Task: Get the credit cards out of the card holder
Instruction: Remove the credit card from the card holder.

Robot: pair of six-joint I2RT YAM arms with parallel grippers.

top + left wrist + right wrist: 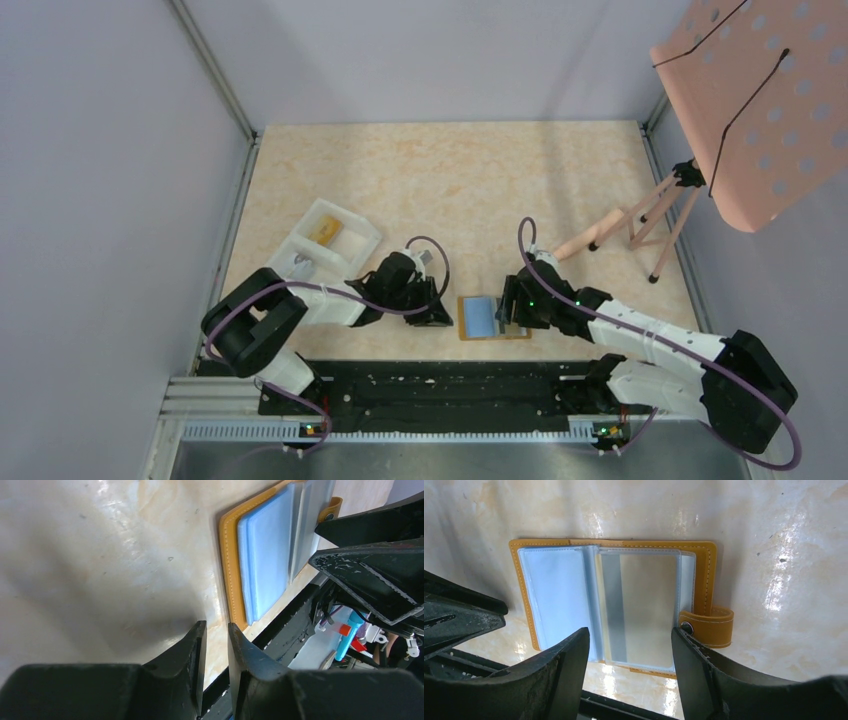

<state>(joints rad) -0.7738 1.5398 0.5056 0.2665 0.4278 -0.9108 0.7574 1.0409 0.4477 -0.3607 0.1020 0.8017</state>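
Note:
The tan-orange card holder (493, 318) lies open and flat on the table near the front edge, its snap tab (708, 625) on the right. A light blue card (556, 595) sits in its left clear sleeve. A whitish card (644, 605) with a grey stripe sits in the right sleeve. Both cards also show in the left wrist view, the blue one (267, 555) and the whitish one (307, 525). My right gripper (630, 632) is open and empty just above the holder's right half (512, 305). My left gripper (216, 625) is empty, its jaws a narrow gap apart, just left of the holder (437, 312).
A white two-compartment tray (325, 240) stands at the left, holding a yellow item. A pink perforated board (760, 100) on a wooden tripod (640, 215) stands at the right. A black rail (440, 385) runs along the near table edge.

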